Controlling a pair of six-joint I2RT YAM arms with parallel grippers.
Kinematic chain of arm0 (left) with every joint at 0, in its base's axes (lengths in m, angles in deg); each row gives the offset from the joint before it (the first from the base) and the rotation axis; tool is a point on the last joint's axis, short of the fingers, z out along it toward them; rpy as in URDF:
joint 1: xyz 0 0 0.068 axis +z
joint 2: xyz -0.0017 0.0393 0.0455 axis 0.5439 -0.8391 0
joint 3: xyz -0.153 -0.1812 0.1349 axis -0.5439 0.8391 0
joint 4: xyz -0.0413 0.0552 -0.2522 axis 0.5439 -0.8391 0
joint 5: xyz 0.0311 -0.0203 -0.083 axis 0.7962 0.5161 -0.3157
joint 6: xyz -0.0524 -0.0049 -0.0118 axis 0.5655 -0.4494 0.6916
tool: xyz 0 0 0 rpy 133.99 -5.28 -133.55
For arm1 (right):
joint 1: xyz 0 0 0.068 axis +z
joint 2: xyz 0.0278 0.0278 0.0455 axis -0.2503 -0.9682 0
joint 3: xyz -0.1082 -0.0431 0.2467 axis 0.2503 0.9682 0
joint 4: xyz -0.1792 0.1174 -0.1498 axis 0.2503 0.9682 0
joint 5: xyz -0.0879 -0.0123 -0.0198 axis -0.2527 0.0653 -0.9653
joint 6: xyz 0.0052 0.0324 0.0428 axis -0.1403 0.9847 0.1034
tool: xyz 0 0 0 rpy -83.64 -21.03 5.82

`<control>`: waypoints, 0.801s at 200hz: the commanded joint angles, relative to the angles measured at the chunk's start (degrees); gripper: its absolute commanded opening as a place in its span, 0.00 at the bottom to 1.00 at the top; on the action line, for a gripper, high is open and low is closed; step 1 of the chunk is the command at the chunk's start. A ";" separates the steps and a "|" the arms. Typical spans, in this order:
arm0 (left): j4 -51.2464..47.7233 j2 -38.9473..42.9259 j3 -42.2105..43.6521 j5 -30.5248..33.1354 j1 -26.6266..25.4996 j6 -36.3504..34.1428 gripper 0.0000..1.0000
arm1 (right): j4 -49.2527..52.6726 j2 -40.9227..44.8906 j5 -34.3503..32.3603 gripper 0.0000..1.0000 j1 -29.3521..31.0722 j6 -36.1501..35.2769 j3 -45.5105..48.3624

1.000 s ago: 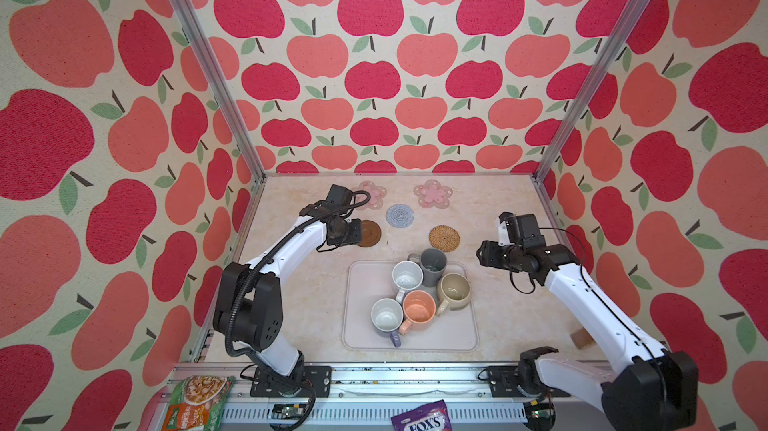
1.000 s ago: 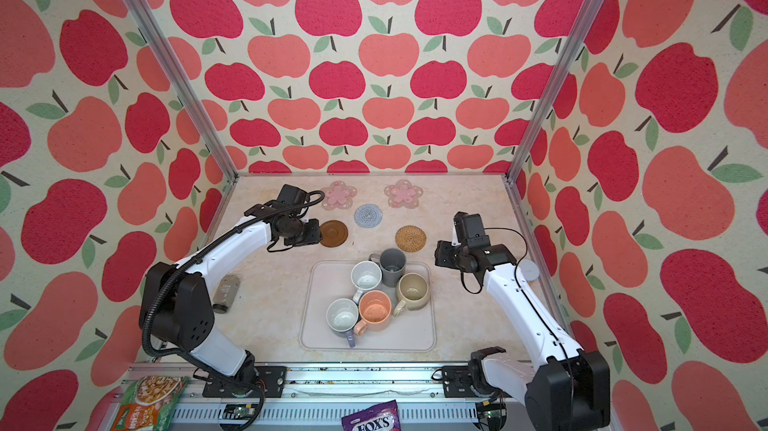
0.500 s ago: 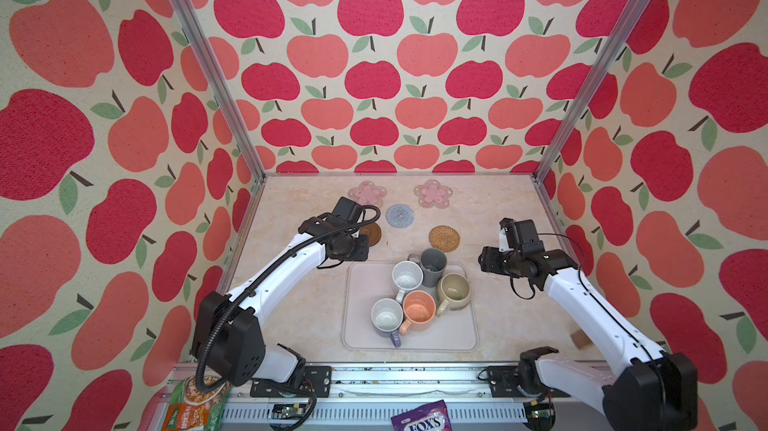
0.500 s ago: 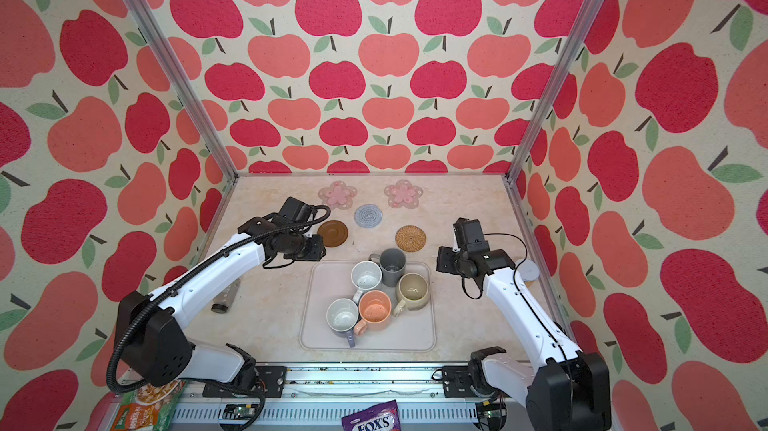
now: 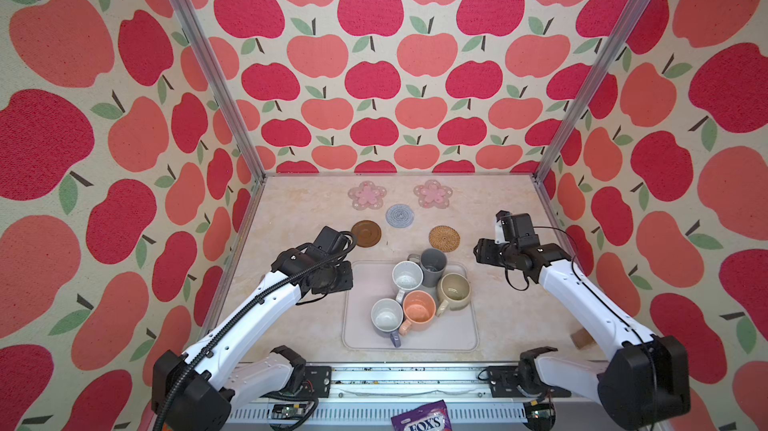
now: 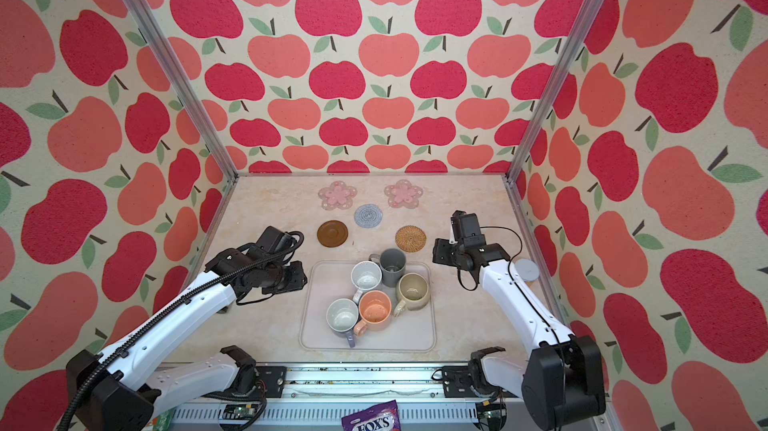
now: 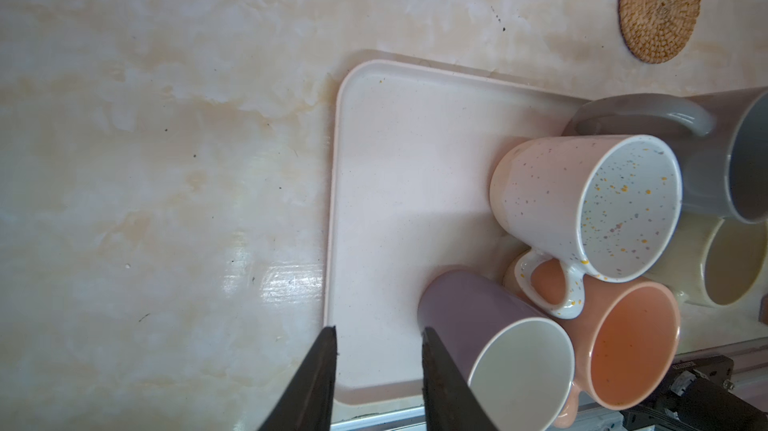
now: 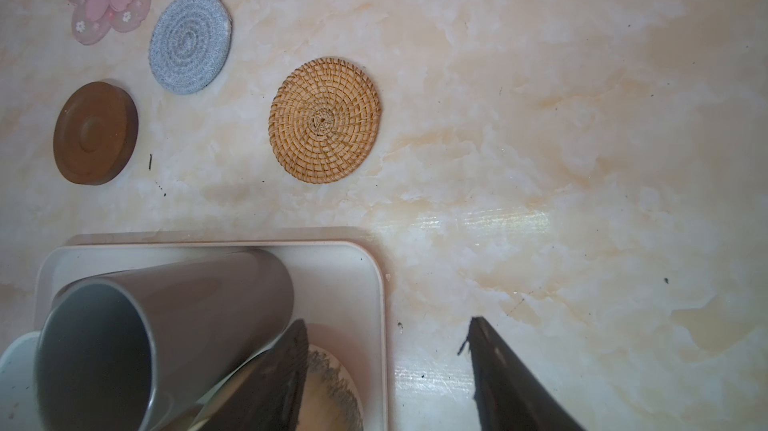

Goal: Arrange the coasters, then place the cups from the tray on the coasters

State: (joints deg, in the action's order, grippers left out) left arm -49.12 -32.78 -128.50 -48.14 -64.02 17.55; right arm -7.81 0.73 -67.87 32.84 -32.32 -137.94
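Over the tray's (image 7: 386, 167) left rim, near its far corner, the left gripper (image 7: 379, 331) hangs with its dark fingers parted and nothing between them. One finger is above bare tabletop (image 5: 299, 221), the other just beside the lavender-grey cup (image 7: 478, 316). That arm reaches in from the front left, forearm slanting toward the middle and wrist bent down. The right arm rises along the right side. The right gripper (image 8: 387, 323) points inward just off the tray's far right corner, jaws spread wide and empty.

A second ago the left gripper was farther back, at the dark brown disc (image 5: 366, 233). It has since drawn forward to the tray, leaving the disc uncovered. The right gripper has barely moved.

All five cups stand clustered on the tray: the lavender-grey cup, white cup (image 5: 407, 276), peach cup (image 5: 419, 311), beige-olive cup (image 5: 454, 291) and dark grey cup (image 5: 433, 265). The coasters lie behind the tray, apart from one another. The left pink flower coaster (image 5: 367, 195) and right pink flower coaster (image 5: 432, 194) are at the back, with the blue-grey round coaster (image 5: 399, 216) between and slightly forward of them. The disc and the rattan coaster (image 5: 444, 237) are nearest the tray.

The tabletop is pale and marbled. Apple wallpaper (image 5: 370, 76) covers the walls between metal posts (image 5: 210, 71). A purple sweet bag (image 5: 422, 418) lies at the front edge.
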 commanded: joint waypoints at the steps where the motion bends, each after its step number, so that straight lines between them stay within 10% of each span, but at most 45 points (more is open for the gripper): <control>1: 3.02 -1.17 0.31 -1.50 -0.24 1.93 0.37 | -0.82 0.52 1.93 0.64 0.24 1.04 -1.16; 160: 5.33 -12.86 -6.05 -0.96 0.54 -4.57 0.37 | 20.45 13.71 -4.13 0.60 7.22 4.47 -2.40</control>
State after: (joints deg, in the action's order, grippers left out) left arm -43.94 -44.84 -133.70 -50.04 -63.96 13.85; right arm 2.63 10.70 -69.16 37.96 -30.64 -138.23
